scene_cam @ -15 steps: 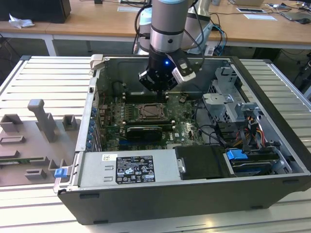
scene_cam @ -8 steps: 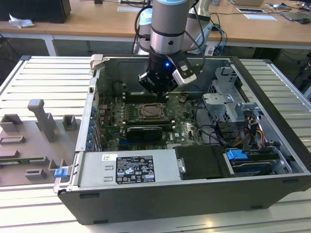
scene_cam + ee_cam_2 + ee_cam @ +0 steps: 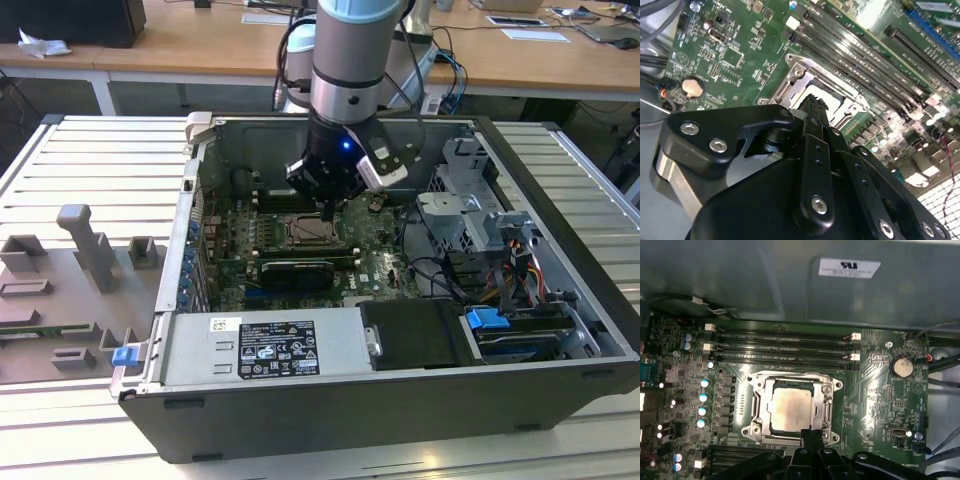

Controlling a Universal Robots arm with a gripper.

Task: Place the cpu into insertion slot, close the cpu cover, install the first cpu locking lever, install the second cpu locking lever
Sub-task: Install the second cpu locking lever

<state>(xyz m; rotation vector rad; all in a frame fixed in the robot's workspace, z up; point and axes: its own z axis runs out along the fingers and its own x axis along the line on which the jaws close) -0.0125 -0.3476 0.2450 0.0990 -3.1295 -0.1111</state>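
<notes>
— Where's the gripper point(image 3: 326, 208) right now?

— Down inside the open computer case point(image 3: 560, 180), hanging from the arm point(image 3: 350, 60) just above the green motherboard point(image 3: 375, 262). Its tips sit right at the near edge of the insertion slot point(image 3: 308, 232).

— And the cpu?

— Already in the slot. In the first wrist view the cpu point(image 3: 790, 410) lies flat in the insertion slot point(image 3: 756, 407), pale metal top facing up, directly ahead of the gripper point(image 3: 811, 434). The cpu cover point(image 3: 793, 382) lies down around it, its silvery frame bordering the chip on all sides.

— Is the gripper holding anything?

— Nothing that I can see. In both wrist views the two fingers point(image 3: 806, 437) are pressed together into one narrow black blade with no gap between them. In the second wrist view that blade point(image 3: 814, 107) points at the slot's metal rim point(image 3: 795, 70), either touching it or just above it; I can't tell which.

— What about the locking levers?

— I can't make them out clearly; the gripper covers the edge of the socket nearest to it.

— What else is around?

— Beyond the slot from the gripper run the long black memory slots point(image 3: 782, 347). Off to one side there's a round coin battery point(image 3: 902, 367). On the exterior view's left, outside the case, grey fixture blocks point(image 3: 90, 250) stand on the ribbed bench point(image 3: 90, 170), and the white-labelled power supply point(image 3: 265, 345) lies along the case's front edge.
</notes>
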